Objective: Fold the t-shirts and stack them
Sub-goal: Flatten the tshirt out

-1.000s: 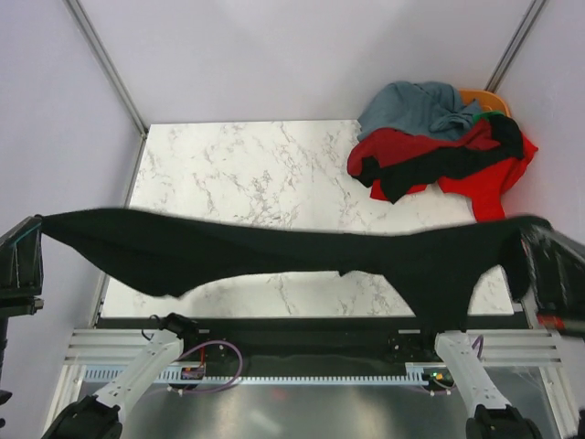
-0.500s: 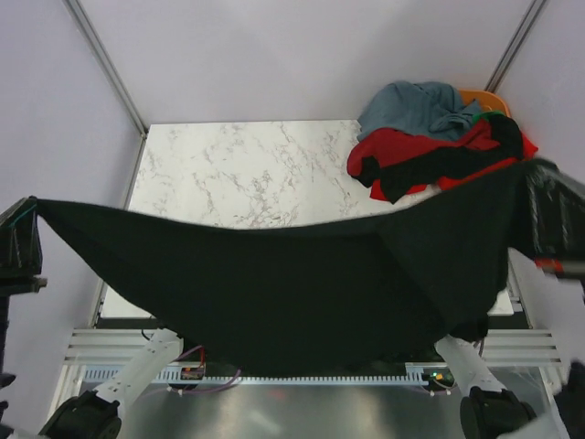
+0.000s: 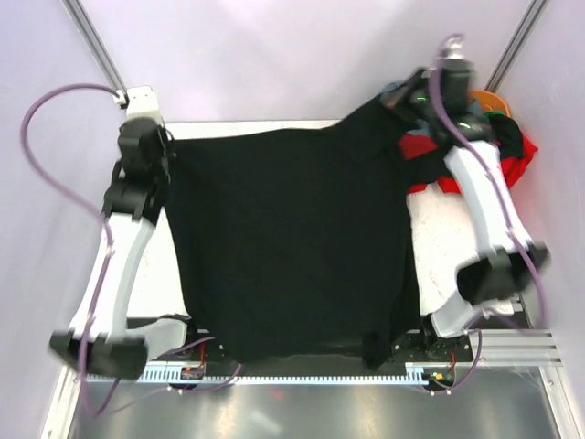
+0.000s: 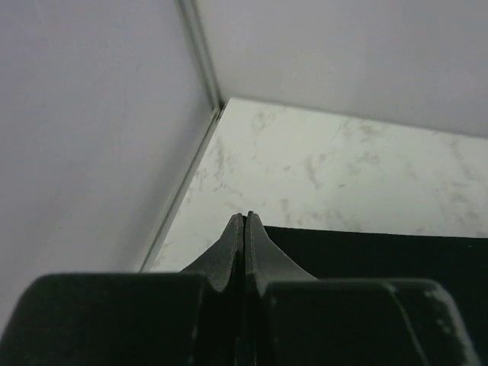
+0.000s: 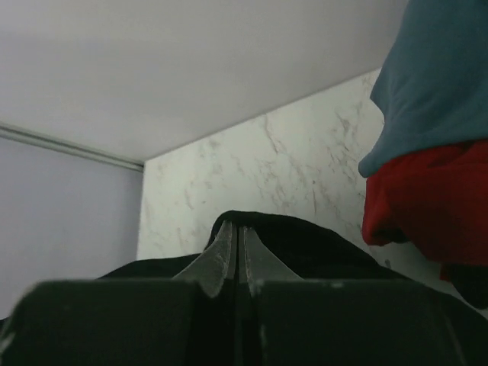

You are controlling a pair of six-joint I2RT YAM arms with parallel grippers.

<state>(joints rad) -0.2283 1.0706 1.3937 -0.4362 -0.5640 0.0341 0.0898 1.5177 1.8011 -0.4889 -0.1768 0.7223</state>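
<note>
While both arms reach to the far side, the marble table [image 3: 431, 247] is largely hidden from above by one black t-shirt [image 3: 283, 238], held spread out in the air. Its near hem hangs over the near edge of the table, and its far edge runs between the two grippers.

A pile of t-shirts [image 3: 516, 160] sits in the far right corner, just beside the spread shirt. Red and black cloth is visible there from above, with an orange piece [image 3: 484, 96] behind it; whether that piece is cloth or a container cannot be told. The right wrist view adds a grey-blue shirt [image 5: 435, 76] lying on a red shirt [image 5: 427, 198].

The left arm [image 3: 123, 247] runs along the left edge of the table, and the right arm [image 3: 484, 210] crosses in front of the pile.

The left gripper [image 3: 163, 151] is at the far left corner of the shirt. Its jaws are pressed fully together, and the black cloth [image 4: 381, 255] starts right at the fingertips [image 4: 252, 236], so it has that corner pinched.

The right gripper [image 3: 398, 102] is at the far right corner, near the pile. Its jaws are likewise fully together, with black cloth [image 5: 305, 236] bunched around the tips and pinched between them.
</note>
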